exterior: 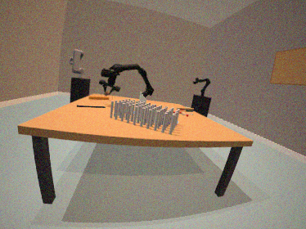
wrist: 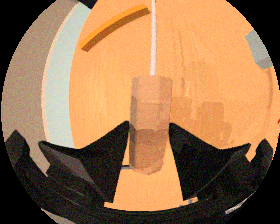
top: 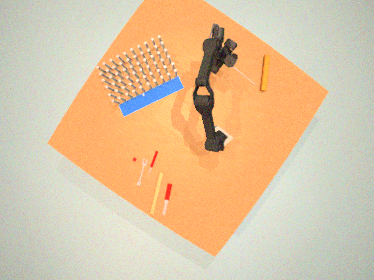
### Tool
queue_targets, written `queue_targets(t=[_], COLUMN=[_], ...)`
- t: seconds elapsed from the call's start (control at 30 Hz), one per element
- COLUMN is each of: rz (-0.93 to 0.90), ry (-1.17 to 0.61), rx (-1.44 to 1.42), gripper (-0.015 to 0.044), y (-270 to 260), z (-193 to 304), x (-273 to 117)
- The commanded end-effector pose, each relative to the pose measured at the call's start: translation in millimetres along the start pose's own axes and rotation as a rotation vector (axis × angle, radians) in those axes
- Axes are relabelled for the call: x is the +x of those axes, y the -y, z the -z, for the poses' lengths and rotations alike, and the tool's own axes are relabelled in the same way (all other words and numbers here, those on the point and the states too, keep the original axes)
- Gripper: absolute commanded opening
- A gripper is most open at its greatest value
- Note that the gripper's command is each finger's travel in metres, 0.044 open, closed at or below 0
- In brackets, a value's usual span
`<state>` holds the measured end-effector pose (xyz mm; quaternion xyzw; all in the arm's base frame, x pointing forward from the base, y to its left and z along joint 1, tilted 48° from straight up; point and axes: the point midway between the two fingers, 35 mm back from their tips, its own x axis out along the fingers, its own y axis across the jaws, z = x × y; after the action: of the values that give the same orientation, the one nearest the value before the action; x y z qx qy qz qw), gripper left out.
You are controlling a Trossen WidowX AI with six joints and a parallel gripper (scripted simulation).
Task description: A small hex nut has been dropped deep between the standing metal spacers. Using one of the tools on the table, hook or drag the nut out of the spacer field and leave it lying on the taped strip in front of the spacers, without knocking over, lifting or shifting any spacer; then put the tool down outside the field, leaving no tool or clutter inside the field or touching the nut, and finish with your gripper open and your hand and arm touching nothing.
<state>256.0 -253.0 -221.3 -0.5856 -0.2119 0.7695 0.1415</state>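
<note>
My gripper (top: 229, 53) (exterior: 110, 89) (wrist: 150, 128) is shut on a faceted wooden handle (wrist: 151, 102), held above the table's back part, right of the spacers in the top view. A thin pale rod (top: 244, 76) (wrist: 153, 42) runs out from the handle; its far end is out of the wrist view, and I cannot tell the tip's shape. The metal spacers (top: 160, 36) (exterior: 141, 114) stand in dense rows. The blue taped strip (top: 150, 97) lies along their front edge. The hex nut cannot be made out in any view.
An orange bar (top: 265, 73) (exterior: 98, 97) (wrist: 115, 25) lies beyond the rod. A black stick (exterior: 91, 106) lies beside the spacer field. Red-handled tools (top: 154, 159) (top: 168, 192), a pale fork (top: 143, 168), a yellow stick (top: 157, 193) and a small red piece (top: 134, 159) lie in front.
</note>
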Motion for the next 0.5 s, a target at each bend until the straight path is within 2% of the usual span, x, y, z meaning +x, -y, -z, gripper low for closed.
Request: queue_targets(t=[0.0, 0.47], rz=[0.005, 0.005], ry=[-0.001, -0.001], rx=[0.005, 0.005], gripper=[0.0000, 0.0000], y=[2, 5], z=[1, 4], x=[4, 15])
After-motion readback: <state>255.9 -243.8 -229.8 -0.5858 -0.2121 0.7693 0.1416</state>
